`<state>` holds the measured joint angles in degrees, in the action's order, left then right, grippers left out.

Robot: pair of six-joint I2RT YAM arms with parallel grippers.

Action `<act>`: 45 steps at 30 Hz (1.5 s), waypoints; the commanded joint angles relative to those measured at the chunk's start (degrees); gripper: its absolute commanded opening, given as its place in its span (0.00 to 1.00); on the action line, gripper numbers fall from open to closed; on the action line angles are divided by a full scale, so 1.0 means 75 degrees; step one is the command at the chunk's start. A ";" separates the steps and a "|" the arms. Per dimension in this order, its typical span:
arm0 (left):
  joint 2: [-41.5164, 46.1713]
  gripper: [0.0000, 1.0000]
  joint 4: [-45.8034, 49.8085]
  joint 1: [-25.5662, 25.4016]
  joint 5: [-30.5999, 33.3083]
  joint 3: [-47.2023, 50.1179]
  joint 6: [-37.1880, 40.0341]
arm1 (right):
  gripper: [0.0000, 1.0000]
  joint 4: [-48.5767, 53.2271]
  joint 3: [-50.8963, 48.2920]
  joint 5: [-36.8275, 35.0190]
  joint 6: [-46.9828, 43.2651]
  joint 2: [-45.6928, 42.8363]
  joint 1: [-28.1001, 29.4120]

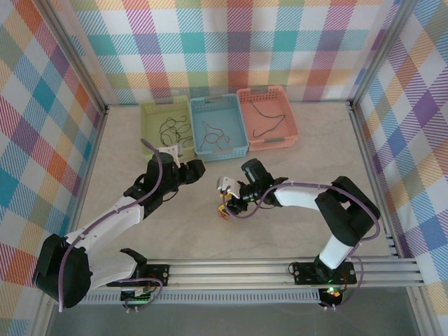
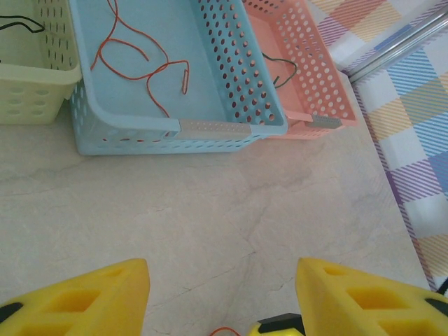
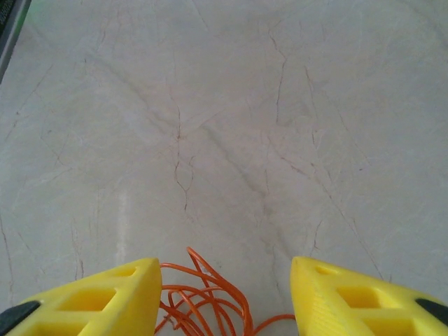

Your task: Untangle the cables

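Your right gripper (image 3: 225, 280) stands released. Its yellow fingers are wide apart, and the orange cable coil (image 3: 206, 302) lies loose on the table (image 3: 224, 105) between them, pinched by neither pad. From above, the coil sits near the middle of the table, nearer the near edge than the three baskets lined along the far edge. Your left gripper (image 2: 222, 273) is also released and empty, over bare table just short of the blue basket (image 2: 210, 128).

The coil looks like several overlapping loops, and you cannot tell from here whether it is one wire or more. Do not close on the whole bundle. Bring the right fingers low and take a single outer loop, then lift slowly so the rest can fall open. If the loops rise as a clump, bring the left gripper across to hold the far side down and draw the two apart gently.

The blue basket already holds an orange strand (image 2: 140, 66), so it is probably where this one belongs.
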<state>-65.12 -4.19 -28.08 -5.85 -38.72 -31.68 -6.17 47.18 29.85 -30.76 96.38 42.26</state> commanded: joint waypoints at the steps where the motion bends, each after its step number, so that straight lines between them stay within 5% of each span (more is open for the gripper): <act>1: 0.0221 0.58 0.0154 -0.0054 0.0098 -0.0146 0.0170 | 0.52 0.0298 0.0230 0.0180 -0.0165 0.0154 0.0069; 13: 0.0134 0.57 0.0148 -0.0054 0.0040 -0.0181 0.0156 | 0.43 0.0764 0.0600 0.0158 -0.0234 0.0550 0.0178; 24: -0.0151 0.57 0.0087 -0.0054 -0.0148 -0.0240 0.0131 | 0.00 0.0073 0.0271 -0.0051 0.0129 0.0158 0.0178; 35: -0.0712 0.58 -0.0112 -0.0106 -0.1004 -0.0484 0.0225 | 0.00 -0.3317 -0.1421 -0.0681 0.2583 -0.1520 -0.0458; 45: -0.1692 0.57 -0.0016 -0.0567 -0.1909 -0.1122 0.0573 | 0.00 -0.3791 -0.1813 -0.1222 0.4075 -0.2690 -0.0670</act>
<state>-76.55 -3.33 -31.22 -16.67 -44.25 -29.82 -31.09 34.46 21.78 -5.19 78.39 37.78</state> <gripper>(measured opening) 0.577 0.064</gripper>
